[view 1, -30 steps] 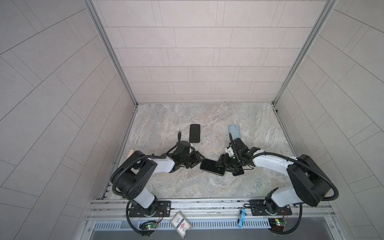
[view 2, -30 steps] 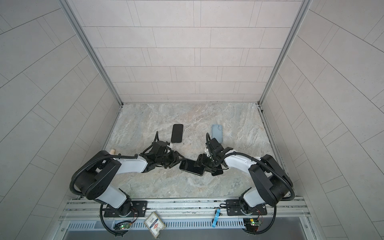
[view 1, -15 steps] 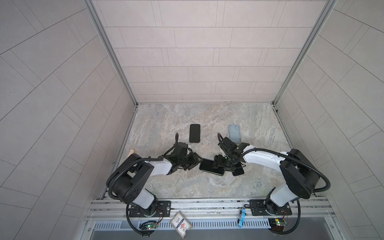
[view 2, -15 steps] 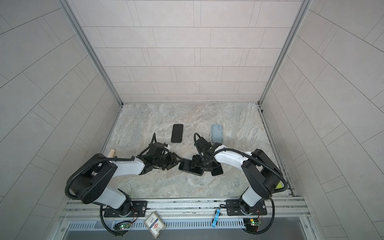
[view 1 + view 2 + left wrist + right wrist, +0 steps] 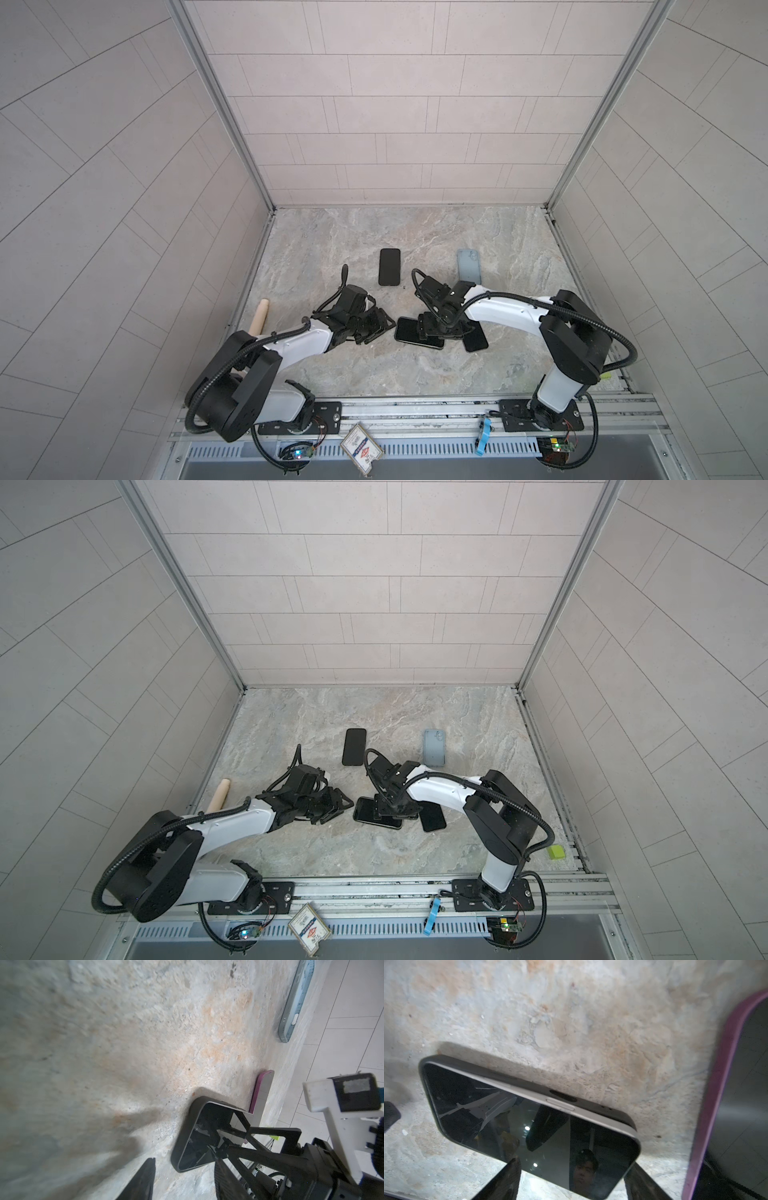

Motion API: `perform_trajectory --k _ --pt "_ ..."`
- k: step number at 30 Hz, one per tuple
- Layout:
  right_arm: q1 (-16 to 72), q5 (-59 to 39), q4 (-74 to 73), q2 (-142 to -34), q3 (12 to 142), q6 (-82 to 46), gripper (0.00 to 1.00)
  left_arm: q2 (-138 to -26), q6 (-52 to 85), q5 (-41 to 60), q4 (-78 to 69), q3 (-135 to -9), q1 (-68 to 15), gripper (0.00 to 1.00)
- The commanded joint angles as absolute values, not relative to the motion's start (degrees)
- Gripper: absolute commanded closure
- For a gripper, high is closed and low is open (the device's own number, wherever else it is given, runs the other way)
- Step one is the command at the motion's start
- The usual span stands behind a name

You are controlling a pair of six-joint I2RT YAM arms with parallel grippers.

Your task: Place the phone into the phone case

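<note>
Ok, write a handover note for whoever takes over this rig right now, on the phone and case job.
Left tool: open, empty, just short of the case's end.
Right tool: open, fingers either side of the black-screened silver-edged phone.
Things: that phone lies in the dark grey case on the marble-look table.
Done: phone is in the case.
Left: one long silver edge looks proud of the rim; probably press it home and check.
Nearby: bare black phone, light blue case, purple-rimmed phone.
</note>
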State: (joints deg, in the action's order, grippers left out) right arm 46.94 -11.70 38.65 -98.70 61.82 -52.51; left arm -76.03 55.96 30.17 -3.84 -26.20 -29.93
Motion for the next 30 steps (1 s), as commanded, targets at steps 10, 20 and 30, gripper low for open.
perform_trajectory --k 10,20,30 --pt "47.7 -9.8 41.9 -96.2 65.1 -51.8 0.20 -71.2 52.6 28.1 4.1 -26.3 -29.1 0.46" --pt "44.9 -11.0 39.5 -88.1 60.2 -50.9 0.28 -72.6 53.3 28.1 2.9 -26.5 -29.4 0.46" --pt "42.2 -16.4 30.7 -84.0 49.2 -53.5 0.66 -79.2 55.2 28.4 -2.8 -28.6 -32.5 0.47"
